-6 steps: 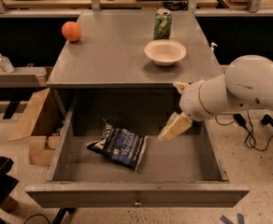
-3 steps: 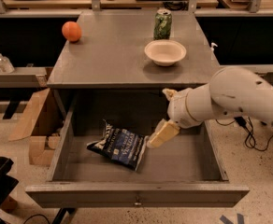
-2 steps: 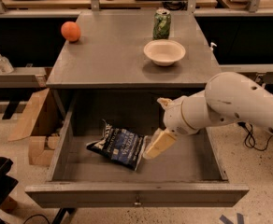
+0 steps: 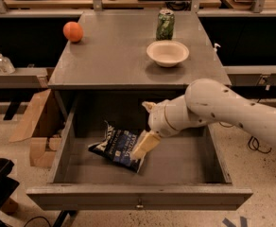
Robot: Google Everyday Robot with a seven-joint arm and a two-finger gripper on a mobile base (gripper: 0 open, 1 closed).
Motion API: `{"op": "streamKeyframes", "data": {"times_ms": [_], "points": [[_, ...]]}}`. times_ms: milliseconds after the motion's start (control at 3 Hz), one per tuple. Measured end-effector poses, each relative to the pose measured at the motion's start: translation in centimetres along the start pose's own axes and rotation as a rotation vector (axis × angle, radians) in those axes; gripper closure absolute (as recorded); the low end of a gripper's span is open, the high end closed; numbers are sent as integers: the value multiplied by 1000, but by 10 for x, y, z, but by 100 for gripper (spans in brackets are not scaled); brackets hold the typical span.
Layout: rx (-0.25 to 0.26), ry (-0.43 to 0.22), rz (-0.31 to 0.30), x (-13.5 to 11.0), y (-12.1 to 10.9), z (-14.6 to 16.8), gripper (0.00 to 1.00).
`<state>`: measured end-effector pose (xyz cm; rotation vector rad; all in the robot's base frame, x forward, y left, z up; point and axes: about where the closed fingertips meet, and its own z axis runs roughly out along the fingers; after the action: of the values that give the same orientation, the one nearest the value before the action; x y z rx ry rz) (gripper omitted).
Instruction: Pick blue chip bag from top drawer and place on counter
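Trouble on the left is the orange [image 4: 73, 31], which sits near the back left corner of the counter [image 4: 114, 56]. It is round, and I judge a bag dropped against it could set it rolling.

Below, the drawer [image 4: 62, 148] stands pulled open. The bag [image 4: 115, 144] lies flat on its floor, left of the middle, skewed and apart from every wall.

My claw [image 4: 145, 146] is down inside the drawer at the bag's right edge. It is spread, but I cannot tell whether it touches the bag at all.

That edge is the weak point. The foil is crinkled and slick, so a bite on the rim alone may slip free. It may also leave the bag dangling, where it could snag under the counter's front lip on the way up. A push instead of a pinch would only slide it toward the left wall.

Further right, the can [image 4: 165, 24] stands upright behind the bowl [image 4: 167, 52], and a careless swing could topple it.

My arm [image 4: 232, 110] reaches in from the right, close under the counter's corner, and a steep lift could knock it there.
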<state>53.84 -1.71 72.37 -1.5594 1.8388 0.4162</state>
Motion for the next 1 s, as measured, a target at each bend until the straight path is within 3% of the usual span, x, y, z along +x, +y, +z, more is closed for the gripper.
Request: {"op": "streamKeyframes", "data": {"times_ms": [333, 667, 1000], "points": [[-25, -28, 18, 7, -8, 41, 0], [-67, -18, 28, 17, 0, 82, 0], [-140, -2, 34, 20, 27, 130, 26]]}}
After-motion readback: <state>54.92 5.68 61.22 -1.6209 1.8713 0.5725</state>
